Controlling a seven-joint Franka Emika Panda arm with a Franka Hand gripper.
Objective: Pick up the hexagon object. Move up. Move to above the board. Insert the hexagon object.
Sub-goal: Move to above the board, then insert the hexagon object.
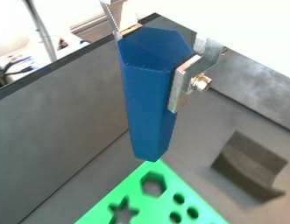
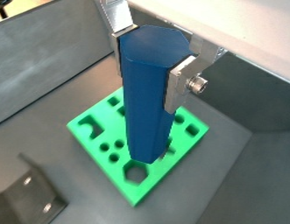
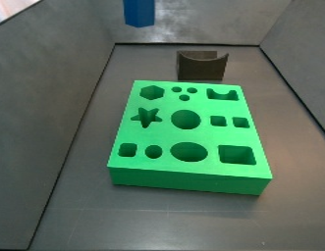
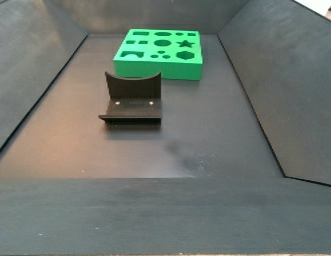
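My gripper (image 1: 155, 54) is shut on the hexagon object (image 1: 151, 96), a tall plain blue prism that hangs upright between the silver fingers (image 1: 186, 86). It shows the same way in both wrist views (image 2: 147, 96). In a side view only its lower end (image 3: 137, 11) shows, high above the floor behind the board's far left corner. The board (image 3: 188, 137) is a bright green slab with shaped holes, flat on the floor; its hexagon hole (image 3: 153, 92) is at its far left. In a wrist view the board (image 2: 106, 140) lies below the peg.
The dark fixture (image 3: 200, 65) stands just behind the board; it also shows in a side view (image 4: 130, 97) and in a wrist view (image 1: 250, 164). Dark grey walls (image 3: 53, 69) enclose the floor on all sides.
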